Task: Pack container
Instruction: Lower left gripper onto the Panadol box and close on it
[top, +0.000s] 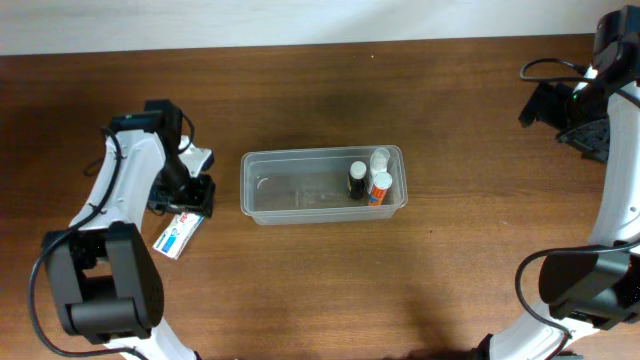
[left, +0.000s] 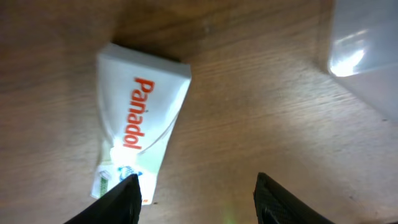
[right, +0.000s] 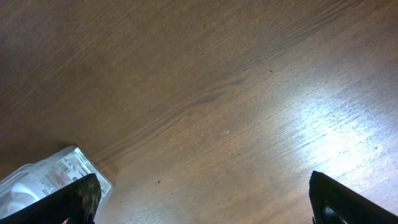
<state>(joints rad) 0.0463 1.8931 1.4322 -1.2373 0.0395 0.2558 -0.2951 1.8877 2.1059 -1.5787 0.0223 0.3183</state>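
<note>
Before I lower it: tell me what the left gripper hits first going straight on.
Likely the Panadol box, its end at one finger; the left gripper otherwise faces bare table. Depth unclear.

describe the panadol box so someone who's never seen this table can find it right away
Find the clear container in the middle of the wooden table and look to its left, by the left gripper. There the Panadol box lies flat on the wood. It is a white carton with red-orange lettering, unlike the bottles standing inside the container.
</note>
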